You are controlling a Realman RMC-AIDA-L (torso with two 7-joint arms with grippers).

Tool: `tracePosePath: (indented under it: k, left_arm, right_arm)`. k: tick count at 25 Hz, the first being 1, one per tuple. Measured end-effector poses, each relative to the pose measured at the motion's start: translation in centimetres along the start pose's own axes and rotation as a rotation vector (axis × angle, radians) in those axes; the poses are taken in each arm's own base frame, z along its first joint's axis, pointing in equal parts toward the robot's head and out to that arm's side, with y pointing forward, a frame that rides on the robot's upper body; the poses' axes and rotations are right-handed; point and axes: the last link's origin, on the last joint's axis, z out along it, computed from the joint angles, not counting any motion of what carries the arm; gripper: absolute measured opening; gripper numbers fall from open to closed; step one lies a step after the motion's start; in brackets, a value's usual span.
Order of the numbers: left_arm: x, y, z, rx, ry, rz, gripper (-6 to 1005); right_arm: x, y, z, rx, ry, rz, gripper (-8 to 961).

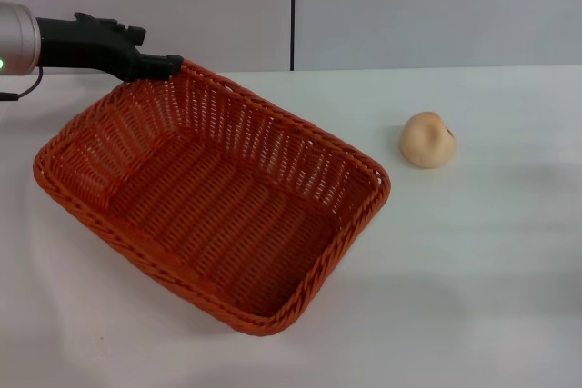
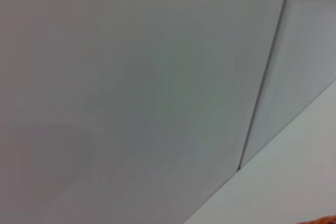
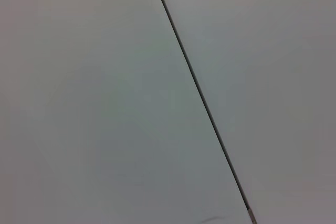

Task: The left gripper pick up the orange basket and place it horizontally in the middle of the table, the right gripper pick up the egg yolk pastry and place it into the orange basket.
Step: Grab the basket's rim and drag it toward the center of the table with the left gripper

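Across the whole lower field of the head view spreads the table (image 1: 491, 297), white and flat, running back to a pale wall (image 1: 436, 6) split by one dark vertical seam. On it, filling the left and centre, sits the orange basket (image 1: 218, 206), skewed so its long side runs from about ten o'clock to four o'clock, hollow facing up. At the basket's far corner, around eleven o'clock from its centre, the left gripper (image 1: 168, 65) comes in from the left edge, black fingertips right at the braided rim; whether they are pinched on the rim or merely touching it, I cannot tell. Out at two o'clock from the basket, well apart on bare table, rests the egg yolk pastry (image 1: 427, 140), dent showing. The left wrist view catches only a sliver of orange weave (image 2: 320, 220). The right gripper shows nowhere; its wrist view sees only wall.
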Motion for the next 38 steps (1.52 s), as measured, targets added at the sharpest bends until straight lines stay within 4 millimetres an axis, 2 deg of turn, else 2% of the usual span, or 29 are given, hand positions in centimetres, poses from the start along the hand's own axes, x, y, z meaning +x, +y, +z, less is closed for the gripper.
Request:
tracePosePath:
  k: [17, 27, 36, 37, 38]
  left_arm:
    - [-3.0, -0.4, -1.5, -0.012, -0.123, -0.027, 746]
    - [-3.3, -0.5, -1.7, -0.013, -0.128, -0.035, 742]
    - [-3.0, -0.6, -1.7, -0.011, -0.119, -0.049, 555]
    - [-2.9, -0.7, -1.8, -0.006, -0.119, -0.069, 334]
    - [-2.9, -0.7, -1.8, -0.006, -0.119, -0.069, 309]
  right_arm:
    - [0.1, 0.1, 0.7, -0.002, 0.012, -0.002, 535]
    - [0.3, 0.1, 0.8, 0.0, 0.02, -0.002, 533]
    - [0.4, 0.1, 0.8, 0.005, 0.031, -0.001, 532]
    - [0.5, 0.0, 0.8, 0.007, 0.035, -0.001, 531]
    - [0.5, 0.0, 0.8, 0.007, 0.035, -0.001, 531]
